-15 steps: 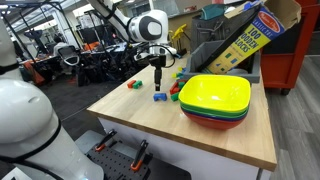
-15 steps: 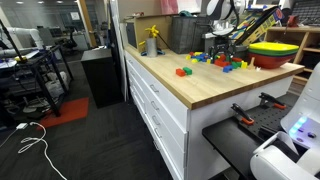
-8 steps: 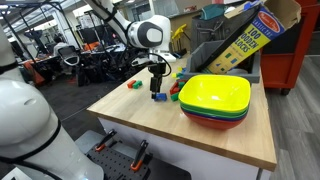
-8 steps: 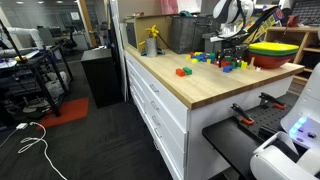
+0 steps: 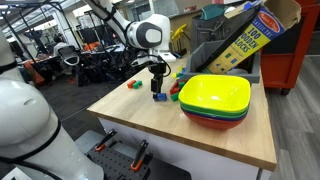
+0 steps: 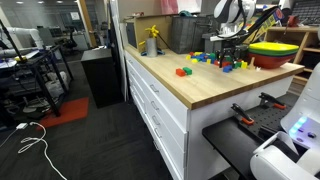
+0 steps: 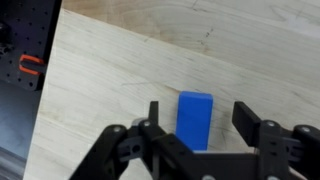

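In the wrist view, the dark strip beyond one worktop (image 7: 110, 60) edge is seen at the far left, and bare wood runs from there to the tool (image 7: 198, 122). The tool is lowered over the blue block (image 7: 195, 118) with one finger (image 7: 153, 115) at the left of the picture and the other at the right. The jaws are held partly open. A strip of wood is visible between each finger and the block, so nothing is gripped and no contact is shown.

The block is placed directly between the fingers, close to the midpoint of the gap. Its long axis is directed up and down the picture, across the line that joins the two fingers. The two long faces are therefore presented to the pads, and the short ends are directed out of the gap. The block is lying flat on the worktop and is not tilted.

In an exterior view, a red and green pair of blocks (image 5: 133, 84) is seen at the left, toward the far edge. The tool is pointed straight down over the blue block, which is set well back from the near edge. Red and green blocks (image 5: 175, 90) are lying just beside it. A stack of bowls (image 5: 215, 98) is placed further right, apart from the block.
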Controlling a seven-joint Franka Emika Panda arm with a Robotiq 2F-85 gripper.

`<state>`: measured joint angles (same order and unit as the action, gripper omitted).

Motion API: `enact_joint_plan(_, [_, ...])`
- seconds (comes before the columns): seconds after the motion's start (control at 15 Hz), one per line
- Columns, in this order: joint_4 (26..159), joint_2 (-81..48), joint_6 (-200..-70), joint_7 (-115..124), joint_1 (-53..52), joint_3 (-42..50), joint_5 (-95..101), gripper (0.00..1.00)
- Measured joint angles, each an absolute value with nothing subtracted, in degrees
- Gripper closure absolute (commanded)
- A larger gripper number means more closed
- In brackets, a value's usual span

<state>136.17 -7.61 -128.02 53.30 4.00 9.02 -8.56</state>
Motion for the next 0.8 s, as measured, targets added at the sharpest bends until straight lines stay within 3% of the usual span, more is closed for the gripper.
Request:
enact_joint_plan(0.33, [137.4, -7.6, -129.7, 53.3, 4.0, 9.0, -8.6, 0.91])
enact_joint_plan(0.8, [137.3, -6.5, -130.2, 53.2, 3.6, 7.8, -6.3, 0.92])
